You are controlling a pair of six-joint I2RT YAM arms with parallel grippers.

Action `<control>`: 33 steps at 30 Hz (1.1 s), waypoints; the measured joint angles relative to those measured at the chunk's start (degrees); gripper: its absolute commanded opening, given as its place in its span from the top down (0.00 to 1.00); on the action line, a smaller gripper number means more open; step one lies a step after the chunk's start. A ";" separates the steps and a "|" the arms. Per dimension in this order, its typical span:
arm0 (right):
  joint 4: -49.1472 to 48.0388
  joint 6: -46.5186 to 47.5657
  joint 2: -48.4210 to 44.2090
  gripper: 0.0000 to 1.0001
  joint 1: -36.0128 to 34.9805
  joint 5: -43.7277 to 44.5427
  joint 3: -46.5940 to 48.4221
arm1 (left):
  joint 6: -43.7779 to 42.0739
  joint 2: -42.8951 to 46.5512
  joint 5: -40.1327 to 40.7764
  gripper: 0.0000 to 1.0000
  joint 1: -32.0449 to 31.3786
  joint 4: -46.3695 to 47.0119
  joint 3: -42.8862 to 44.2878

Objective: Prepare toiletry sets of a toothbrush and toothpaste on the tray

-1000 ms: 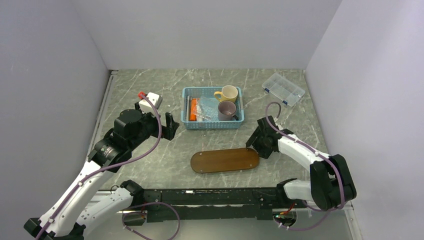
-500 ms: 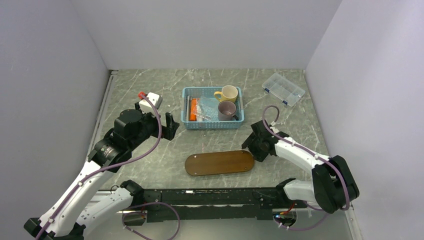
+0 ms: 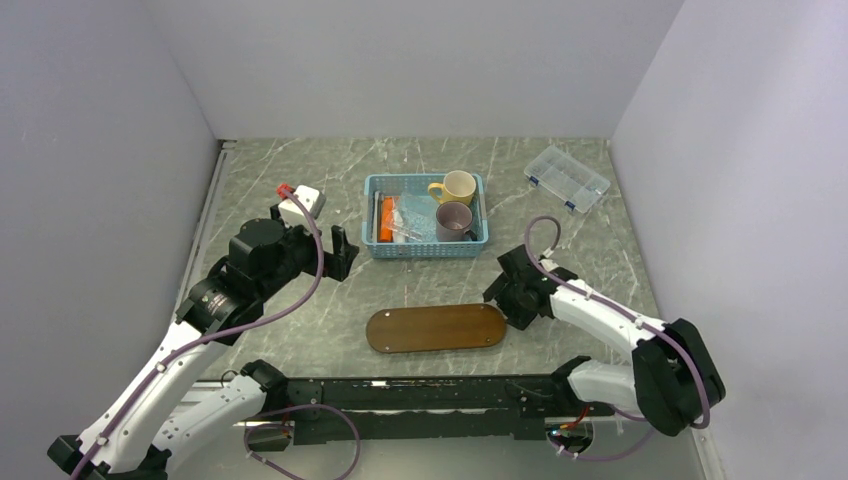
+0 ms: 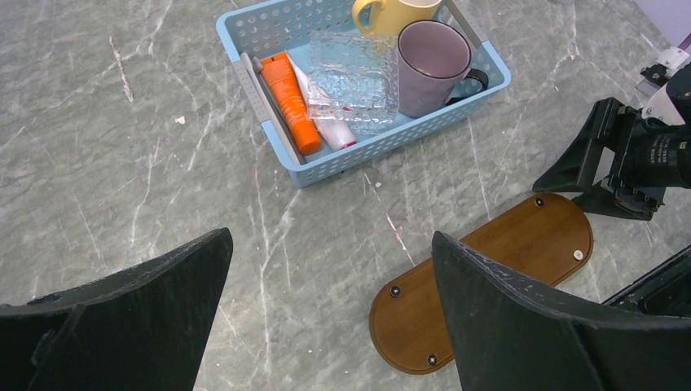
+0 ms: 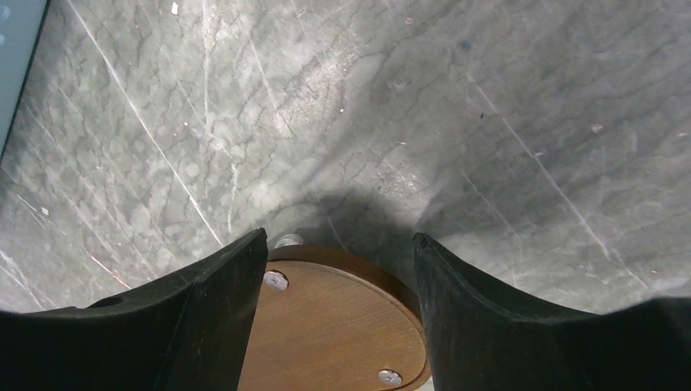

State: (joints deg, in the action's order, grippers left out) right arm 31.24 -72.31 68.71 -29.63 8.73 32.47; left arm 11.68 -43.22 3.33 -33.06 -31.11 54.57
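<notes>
Top and wrist views of a two-arm station at a grey marbled counter point(image 3: 430, 285), with positions given relative to the blue slatted basket point(image 3: 425, 251). Inside the basket, along its left wall, lies a grey toothbrush point(image 4: 259, 98). Just to the right of it is an orange toothpaste point(image 4: 291, 102), and touching that is a white tube point(image 4: 327, 124) with a red cap. A sheet of clear embossed plastic point(image 4: 352, 77) covers the middle of the basket. A yellow cup point(image 4: 399, 12) stands in the far right corner and a mauve cup point(image 4: 432, 65) in the near right corner. The tray point(image 3: 435, 328), an elongated oval of brown wood with small screw heads showing at its ends, lies flat on the counter on the near side of the basket. It is well apart from the basket and bare. The right end effector point(image 5: 339, 236) is at the tray's right end, on the near right of the basket. It is opening around that rounded end, with one finger at each edge. The left end effector point(image 4: 330, 236) hangs above the counter beside the basket's near left corner. Its fingers are spread wide and hold nothing. A clear compartment box point(image 3: 566, 178) sits shut on the counter to the far right of the basket.
</notes>
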 measured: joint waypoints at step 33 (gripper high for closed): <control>8.20 26.86 -11.34 0.29 -0.04 4.22 6.32 | 15.82 -5.18 -14.21 0.01 -6.27 -10.95 -11.63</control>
State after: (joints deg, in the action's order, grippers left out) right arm 39.44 -45.45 57.36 -29.67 12.95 38.79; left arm 27.51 -48.40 -10.87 -39.33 -42.06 42.94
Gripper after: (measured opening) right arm 0.707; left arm 0.992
